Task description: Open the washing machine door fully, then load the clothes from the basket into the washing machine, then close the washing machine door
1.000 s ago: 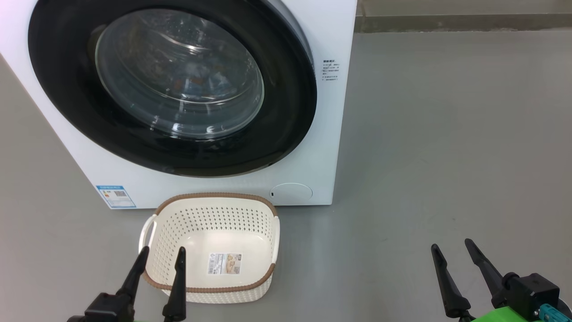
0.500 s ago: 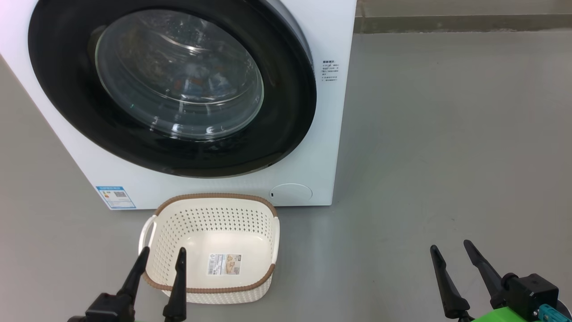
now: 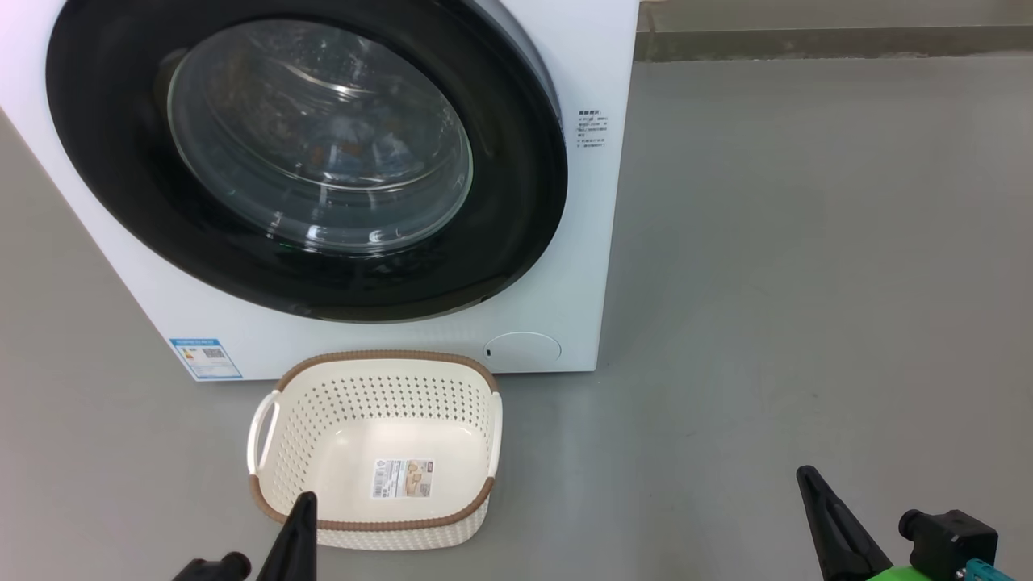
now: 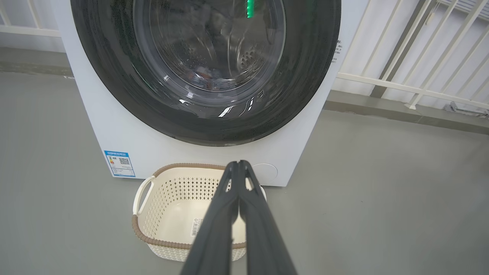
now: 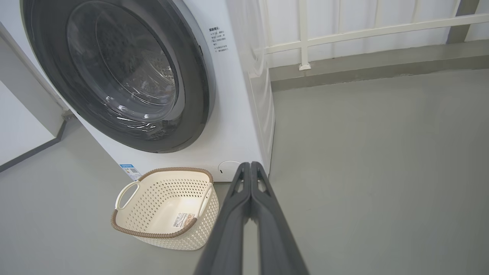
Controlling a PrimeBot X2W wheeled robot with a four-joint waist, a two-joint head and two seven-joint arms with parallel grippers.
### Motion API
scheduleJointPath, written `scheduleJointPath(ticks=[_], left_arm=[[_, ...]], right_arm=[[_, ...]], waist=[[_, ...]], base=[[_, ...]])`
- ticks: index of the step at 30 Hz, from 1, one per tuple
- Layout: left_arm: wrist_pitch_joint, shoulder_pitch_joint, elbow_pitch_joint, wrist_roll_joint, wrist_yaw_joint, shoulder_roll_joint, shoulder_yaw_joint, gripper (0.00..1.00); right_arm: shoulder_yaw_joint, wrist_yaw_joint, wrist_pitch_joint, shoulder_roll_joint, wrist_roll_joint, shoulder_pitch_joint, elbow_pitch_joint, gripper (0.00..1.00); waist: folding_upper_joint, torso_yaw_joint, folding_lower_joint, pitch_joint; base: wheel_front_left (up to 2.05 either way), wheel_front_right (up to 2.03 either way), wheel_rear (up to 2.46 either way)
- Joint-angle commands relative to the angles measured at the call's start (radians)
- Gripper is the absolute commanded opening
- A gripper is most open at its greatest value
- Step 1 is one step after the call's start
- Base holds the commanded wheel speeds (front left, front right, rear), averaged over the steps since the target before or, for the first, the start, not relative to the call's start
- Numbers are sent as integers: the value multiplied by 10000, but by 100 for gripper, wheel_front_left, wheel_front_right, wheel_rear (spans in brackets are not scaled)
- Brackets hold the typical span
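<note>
Head view: a white washing machine [image 3: 581, 242] stands on a grey floor [image 3: 767, 282]. Its round door [image 3: 516, 177], black-rimmed with a bulging glass window, sits closed against the front. Blue and orange patches of the clothes [image 3: 355, 149] show through the glass, inside the drum. A blue sticker [image 3: 206, 358] marks the lower left corner. The cream basket [image 3: 363, 395] sits on the floor just before the machine, its bottom label showing. The left tool [image 3: 305, 502] rises at the bottom edge by the basket's near rim, fingers together. The right tool [image 3: 807, 482] is at the lower right, well apart from the basket, fingers together.

Left wrist view: the left tool's two fingers are pressed together, tips over the basket's far rim. A white railing [image 4: 401, 88] runs behind on the right.

Right wrist view: the right tool's fingers are pressed together, holding nothing; the basket lies to their left.
</note>
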Motion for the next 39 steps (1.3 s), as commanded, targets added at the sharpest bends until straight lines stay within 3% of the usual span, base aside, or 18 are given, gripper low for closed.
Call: scheduleJointPath(ticks=[1,39], left_arm=[[64,-302,-156,-367,-106,79,190,0],[746,-807,351,-4371,-621,-12,1119,0]], right_arm=[[34,0,36,-92,453,-182,-152,0],[28,2,363,-273,4804,-944,732,0]], waist=[[0,-17,1,15],[0,-309,-4,58]], base=[[0,0,0],[0,0,0]])
